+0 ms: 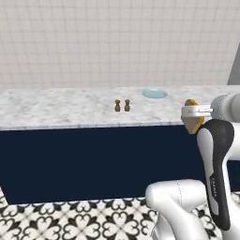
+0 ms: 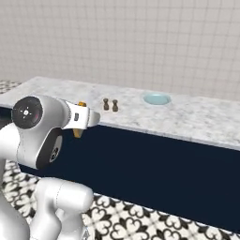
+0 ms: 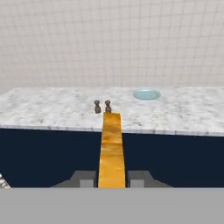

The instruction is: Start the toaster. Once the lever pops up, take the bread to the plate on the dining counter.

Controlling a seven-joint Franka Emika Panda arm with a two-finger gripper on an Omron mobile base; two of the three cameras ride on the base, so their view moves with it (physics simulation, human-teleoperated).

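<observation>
- Gripper point(image 3: 112, 180) clamped on bread point(image 3: 111, 148), slice held edge-on, short of dining counter point(image 3: 52, 109).
- Pale blue plate point(image 3: 146, 94) far back on marble, right of two small brown shakers point(image 3: 103, 106), well apart from bread.

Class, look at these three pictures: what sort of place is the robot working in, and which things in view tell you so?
Most likely a kitchen or dining area. A long marble dining counter with a dark navy front runs before a tiled wall; on it stand a pale blue plate and two small brown shakers. The pincer holds bread.
</observation>
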